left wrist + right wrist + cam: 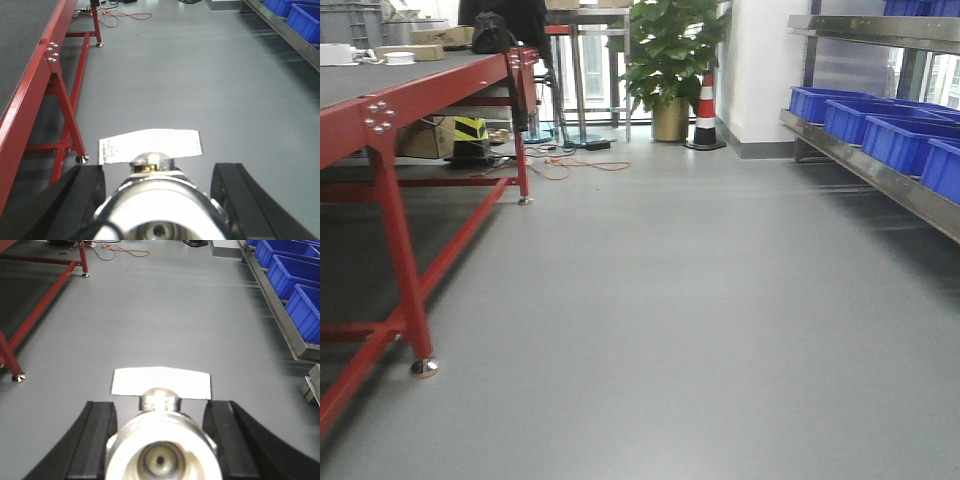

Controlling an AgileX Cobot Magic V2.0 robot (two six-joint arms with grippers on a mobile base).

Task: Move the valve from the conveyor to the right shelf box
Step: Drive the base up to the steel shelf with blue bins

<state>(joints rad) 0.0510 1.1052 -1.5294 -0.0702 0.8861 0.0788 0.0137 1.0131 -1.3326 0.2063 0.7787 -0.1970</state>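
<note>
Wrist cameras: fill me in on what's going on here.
The robot is out on the open grey floor with both arms loaded. Its left claw is shut on a metal valve, flat handle pointing forward. Its right claw grips a second valve the same way. The red-framed table lies to its left, and the steel shelf with blue boxes lies to its right. Neither valve is in a box yet.
</note>
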